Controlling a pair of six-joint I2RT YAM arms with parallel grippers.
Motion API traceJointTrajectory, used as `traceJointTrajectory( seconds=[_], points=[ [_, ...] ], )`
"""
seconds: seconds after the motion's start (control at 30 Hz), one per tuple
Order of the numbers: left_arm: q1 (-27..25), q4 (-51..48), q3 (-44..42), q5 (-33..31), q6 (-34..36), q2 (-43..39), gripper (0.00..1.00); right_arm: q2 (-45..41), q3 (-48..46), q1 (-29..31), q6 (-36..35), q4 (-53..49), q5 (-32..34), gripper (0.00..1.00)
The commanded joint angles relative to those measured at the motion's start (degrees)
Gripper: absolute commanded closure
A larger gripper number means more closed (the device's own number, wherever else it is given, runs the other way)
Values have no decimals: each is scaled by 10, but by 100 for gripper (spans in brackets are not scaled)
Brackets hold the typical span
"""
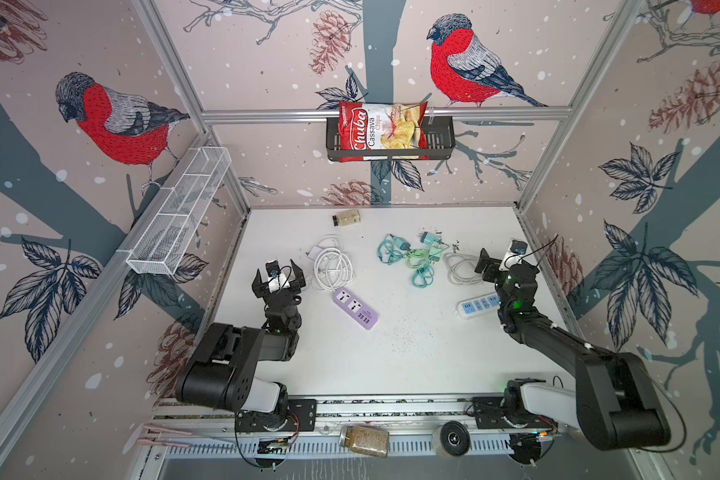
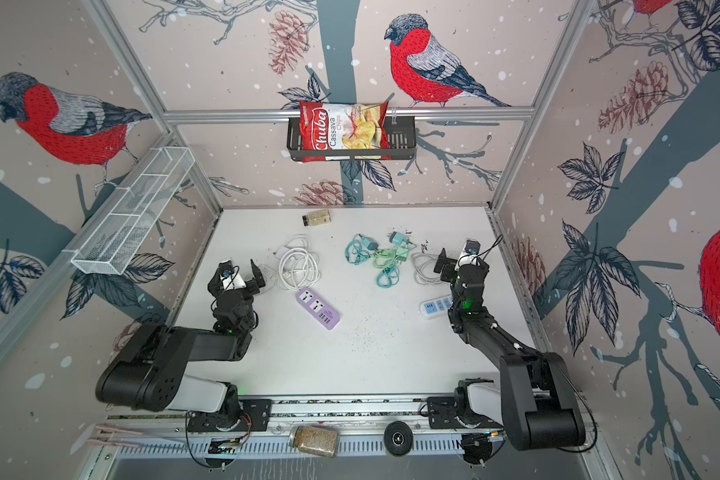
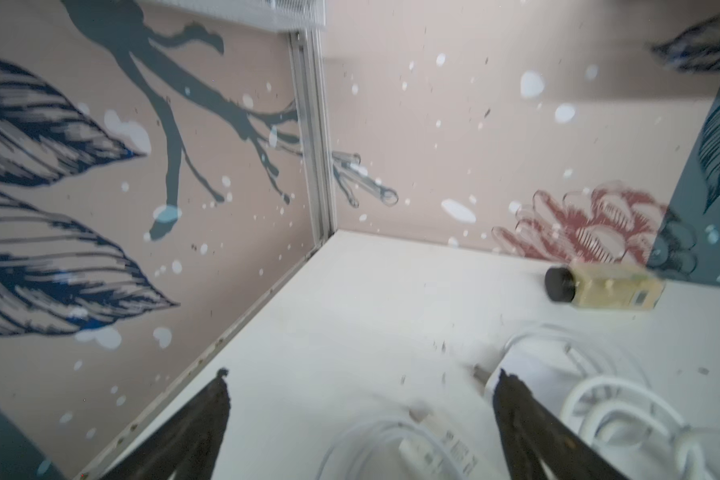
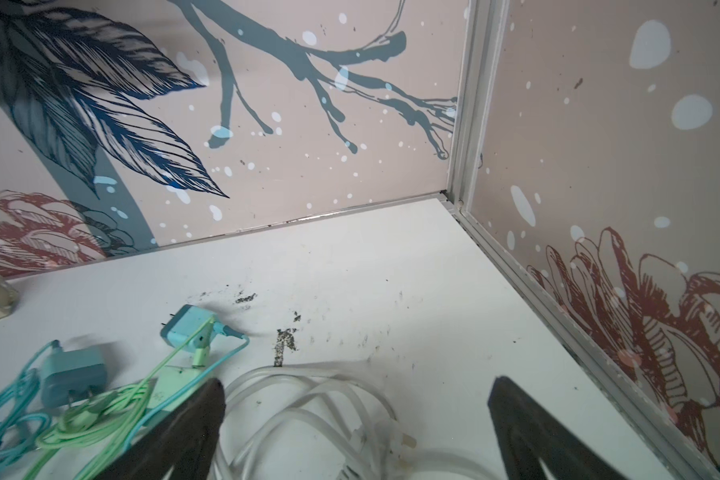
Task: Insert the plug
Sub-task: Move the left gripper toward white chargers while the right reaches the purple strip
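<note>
Left wrist view: white adapter (image 3: 441,449) at lower centre, between our open, empty left jaws; right jaws open too. Approach step, we judge; next, grip its plug.

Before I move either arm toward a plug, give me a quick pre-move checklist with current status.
1. Left gripper open and empty: ok.
2. Right gripper open and empty: ok.
3. Purple power strip sockets face up, uncovered: ok.
4. White charger lies loose beside the white cable coil, near the left gripper: ok.
5. White charger's prong direction: cannot tell.
6. A plug seated in the purple power strip: not ok, none in.
</note>
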Motion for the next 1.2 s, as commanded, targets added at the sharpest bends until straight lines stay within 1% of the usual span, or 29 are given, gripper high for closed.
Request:
traceJointTrajectory(
  seconds=[0.0,0.1,0.17,0.23,0.33,0.4,0.43,0.57,0.63,0.73,0.8,0.93,1.07,1.17],
  points=[
    [-4,-93,15,0,6,-49,2,-22,6,12,34,-36,-13,0],
    [-10,-133,24,12,0,-83,2,-26,24,25,48,-61,-26,1],
    [-12,-195,48,7,-14,-100,2,-15,44,35,54,-86,-26,0],
    [-11,-279,85,13,-32,-108,3,3,75,48,62,-122,-25,0],
    [-12,-399,141,36,-64,-109,2,27,128,64,82,-185,-28,0],
    [-13,-459,172,52,-84,-105,2,59,167,75,106,-237,-19,0],
    [-13,-487,185,71,-86,-104,2,69,184,79,116,-261,-20,0],
    [-24,-551,212,81,-123,-112,3,94,230,83,164,-337,-19,1],
    [-31,-586,227,86,-140,-119,2,99,245,80,189,-379,-1,0],
    [-40,-648,258,111,-171,-120,2,96,253,62,220,-426,-7,1],
    [-52,-674,270,128,-178,-116,3,87,247,43,237,-444,-25,1],
    [-76,-713,289,140,-189,-102,2,62,226,0,266,-470,-73,0],
    [-96,-738,302,142,-201,-93,3,36,202,-17,266,-477,-80,0],
    [-109,-751,310,147,-220,-87,2,32,190,-27,265,-486,-85,0]
  ],
)
